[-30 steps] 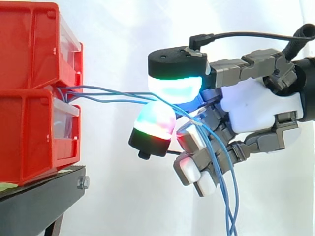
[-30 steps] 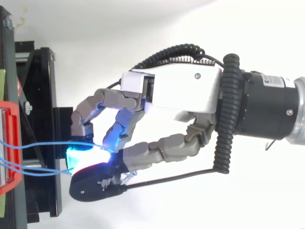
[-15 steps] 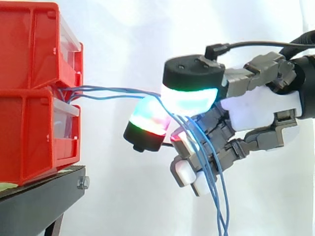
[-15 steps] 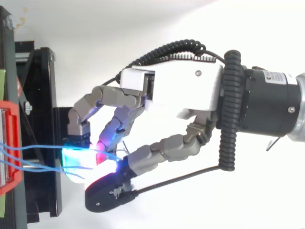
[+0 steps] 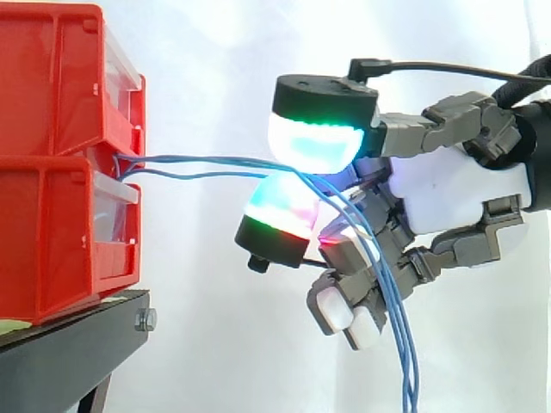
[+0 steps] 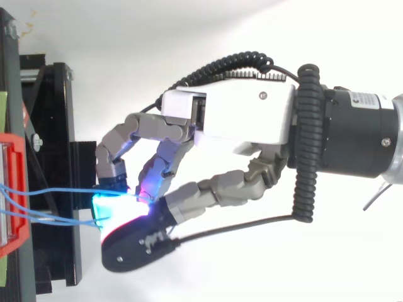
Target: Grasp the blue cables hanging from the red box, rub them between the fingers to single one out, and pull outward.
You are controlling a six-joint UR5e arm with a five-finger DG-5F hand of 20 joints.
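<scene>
Several thin blue cables (image 5: pixel 207 165) run out of the gap between the two stacked red bins (image 5: pixel 60 155) and stretch rightward into my hand (image 5: pixel 448 194). A cyan-green glowing pad (image 5: pixel 314 138) sits above them and a red-green glowing pad (image 5: pixel 280 211) below, pinching the cables between them. Past the pinch the cables drop down in front of the curled lower fingers (image 5: pixel 349 305) and leave the view at the bottom. From above, the cables (image 6: pixel 56 204) cross from the red bin (image 6: pixel 12 189) to the glowing pads (image 6: pixel 116 204).
The bins rest on a black stand (image 5: pixel 77 344) with a bolt at its edge. The stand's black frame (image 6: pixel 53 157) lies just left of the fingertips. A white curtain hangs behind, with open room below and right of the hand.
The two glowing pads have slid against each other: the upper one moved back left over the cables, the lower one shifted slightly right and down. The cables stay pinched.
</scene>
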